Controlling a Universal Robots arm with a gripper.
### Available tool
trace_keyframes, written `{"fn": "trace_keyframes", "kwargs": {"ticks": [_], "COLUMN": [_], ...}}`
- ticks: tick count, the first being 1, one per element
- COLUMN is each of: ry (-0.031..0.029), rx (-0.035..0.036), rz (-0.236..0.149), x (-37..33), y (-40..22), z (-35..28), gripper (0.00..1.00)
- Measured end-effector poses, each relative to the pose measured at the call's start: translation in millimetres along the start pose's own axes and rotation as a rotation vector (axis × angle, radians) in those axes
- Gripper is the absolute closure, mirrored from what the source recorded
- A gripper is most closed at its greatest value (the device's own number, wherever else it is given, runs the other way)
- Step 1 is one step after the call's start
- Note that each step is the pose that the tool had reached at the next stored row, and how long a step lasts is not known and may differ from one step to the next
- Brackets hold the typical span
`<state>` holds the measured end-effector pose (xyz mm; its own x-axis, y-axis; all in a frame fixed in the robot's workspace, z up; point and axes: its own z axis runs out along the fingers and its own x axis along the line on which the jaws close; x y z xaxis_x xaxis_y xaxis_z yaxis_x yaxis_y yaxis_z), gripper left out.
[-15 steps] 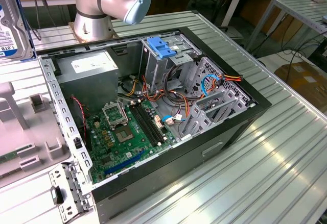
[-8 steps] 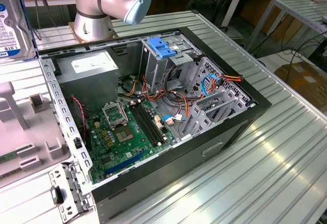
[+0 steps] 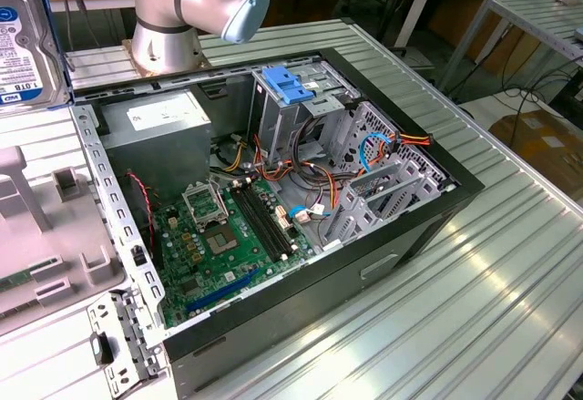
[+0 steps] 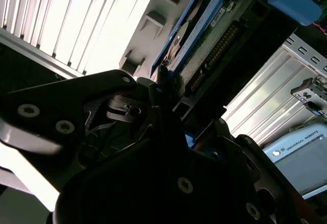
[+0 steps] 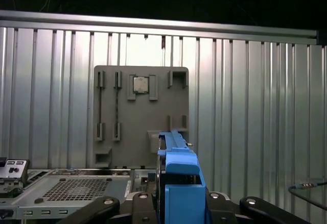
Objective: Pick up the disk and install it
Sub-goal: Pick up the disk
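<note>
The disk (image 3: 25, 45) is a silver hard drive with a white-and-blue label. It hangs upright at the exterior view's far left, above the grey parts tray (image 3: 36, 245). In the first wrist view the disk (image 5: 180, 175) is edge-on, its blue rail facing the camera, clamped between the black fingers of my gripper (image 5: 179, 208). The second wrist view has the disk (image 4: 204, 45), its circuit-board side and blue rail showing, just past the gripper (image 4: 163, 89). My gripper is shut on the disk.
The open computer case (image 3: 437, 209) lies on the ribbed metal table, with the motherboard (image 3: 219, 236), a grey power supply (image 3: 155, 127) and a blue-latched drive cage (image 3: 287, 86) inside. The arm's base (image 3: 173, 8) stands behind the case. The grey tray (image 5: 138, 117) carries a small chip (image 5: 141, 84).
</note>
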<state>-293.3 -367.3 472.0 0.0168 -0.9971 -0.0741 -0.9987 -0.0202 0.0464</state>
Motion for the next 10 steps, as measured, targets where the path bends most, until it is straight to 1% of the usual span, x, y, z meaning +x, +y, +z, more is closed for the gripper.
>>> {"fn": "trace_keyframes", "kwargs": {"ticks": [2,5,10], "ry": [0.0000,0.0000,0.0000], "rx": [0.0000,0.0000,0.0001], "rz": [0.000,0.000,0.000], "x": [0.4,1.0,1.5], "y": [-1.1,-4.5,-7.3], "z": [-0.1,-0.3,-0.4], "gripper": [0.64,0.64,0.64]}}
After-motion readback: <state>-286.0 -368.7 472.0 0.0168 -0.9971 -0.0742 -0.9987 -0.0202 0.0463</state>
